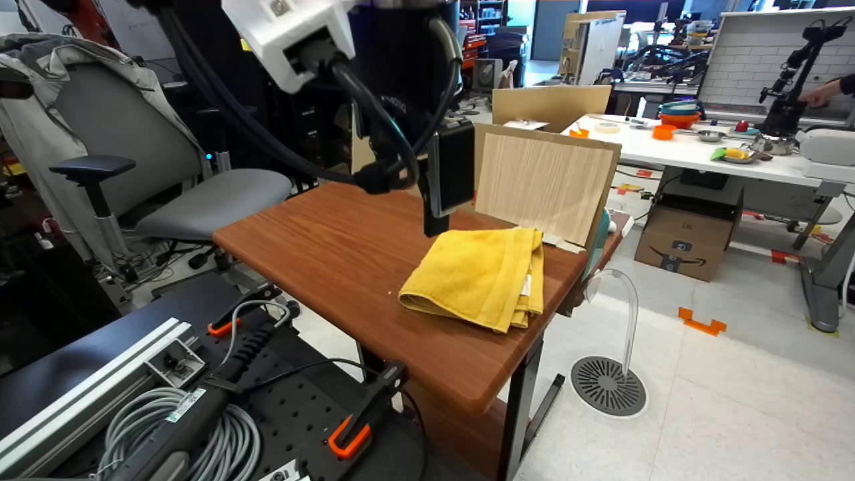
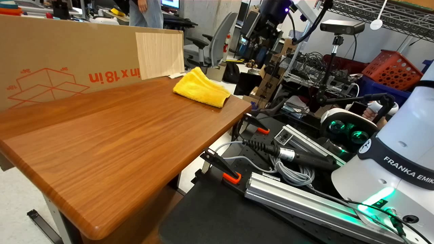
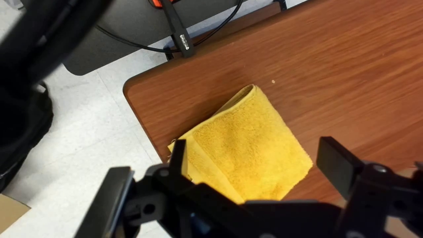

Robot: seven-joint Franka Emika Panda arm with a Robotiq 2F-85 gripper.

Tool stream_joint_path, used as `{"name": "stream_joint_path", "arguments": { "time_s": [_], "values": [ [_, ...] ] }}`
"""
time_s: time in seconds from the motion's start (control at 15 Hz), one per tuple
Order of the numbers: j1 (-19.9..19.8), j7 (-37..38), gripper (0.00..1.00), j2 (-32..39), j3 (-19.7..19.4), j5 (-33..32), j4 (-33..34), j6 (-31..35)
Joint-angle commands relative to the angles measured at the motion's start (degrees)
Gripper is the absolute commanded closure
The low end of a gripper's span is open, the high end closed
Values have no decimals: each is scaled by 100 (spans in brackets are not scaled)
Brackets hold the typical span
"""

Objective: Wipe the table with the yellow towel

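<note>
The Robotiq gripper (image 3: 253, 158) hangs empty, its fingers (image 3: 337, 165) spread wide. Below and clear of it, the folded yellow towel (image 3: 251, 142) lies on the wood-grain tabletop (image 3: 330, 82), mostly framed between the two fingers in the wrist view.

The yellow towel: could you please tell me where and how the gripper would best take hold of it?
Probably by the folded corner nearest the clamp in the wrist view, the open gripper coming down from above: the yellow towel gapes at that fold, so its layers should pinch together easily.
</note>
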Motion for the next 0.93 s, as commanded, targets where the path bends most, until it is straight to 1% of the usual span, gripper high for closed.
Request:
{"name": "stream_joint_path", "arguments": {
  "time_s": [0.0,0.2,0.33,0.47,0.6,0.87],
  "values": [
    [-18,145,0,112,142,116,41,239],
    [56,531,0,701,235,342,180,1012],
    [94,797,0,1281,304,475,359,1547],
    [106,1039,0,1880,386,609,631,1855],
    [70,1254,0,2480,484,746,989,1931],
    [-87,1466,0,3539,624,842,1881,1459]
  ]
}}
